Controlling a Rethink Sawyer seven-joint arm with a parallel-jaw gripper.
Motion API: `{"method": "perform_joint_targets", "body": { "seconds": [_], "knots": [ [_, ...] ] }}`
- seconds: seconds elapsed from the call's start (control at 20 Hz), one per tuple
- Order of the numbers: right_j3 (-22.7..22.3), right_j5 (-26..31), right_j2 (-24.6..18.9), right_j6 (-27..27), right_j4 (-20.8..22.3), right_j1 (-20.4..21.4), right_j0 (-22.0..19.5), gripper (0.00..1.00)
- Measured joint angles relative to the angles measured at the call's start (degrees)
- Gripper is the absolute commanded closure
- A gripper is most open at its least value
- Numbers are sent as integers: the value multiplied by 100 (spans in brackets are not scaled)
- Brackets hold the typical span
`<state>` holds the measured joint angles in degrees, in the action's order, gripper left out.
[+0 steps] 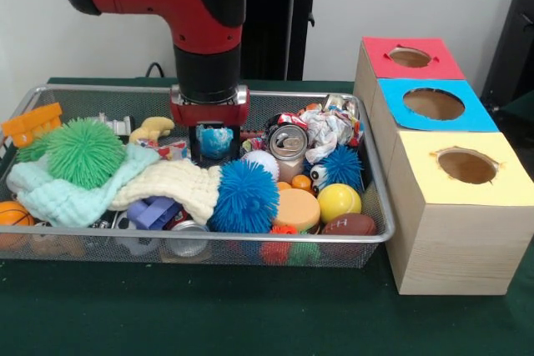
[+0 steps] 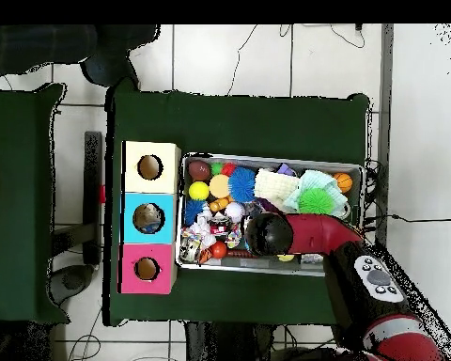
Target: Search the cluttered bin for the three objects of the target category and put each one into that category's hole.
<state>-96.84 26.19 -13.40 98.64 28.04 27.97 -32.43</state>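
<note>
Red (image 1: 409, 57), blue (image 1: 434, 104), yellow (image 1: 467, 166) box tops

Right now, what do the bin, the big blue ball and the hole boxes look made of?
Bin: silvery wire mesh, see-through walls. Big blue ball: probably soft rubber, covered in floppy spikes. Hole boxes: pale wood by the grain, with matte coloured tops, possibly paper.

A wire bin (image 1: 380, 198) sits on the desk (image 1: 250, 314), with three boxes (image 1: 455, 206) in a row just beside its right end. Inside, a spiky ball (image 1: 244, 196) lies near the front middle, a folded cloth (image 1: 179, 185) to its left, a can (image 1: 288, 143) behind it. The pincer (image 1: 215, 141) hangs into the bin left of the can.
</note>
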Motion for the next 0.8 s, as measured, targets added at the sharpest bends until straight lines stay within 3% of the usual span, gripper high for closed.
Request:
{"method": "perform_joint_targets", "body": {
  "seconds": [0.4,0.8],
  "knots": [
    [3,-161,65,0,-1,-245,150,0],
    [140,-156,103,0,2,-231,150,0]
  ]
}}
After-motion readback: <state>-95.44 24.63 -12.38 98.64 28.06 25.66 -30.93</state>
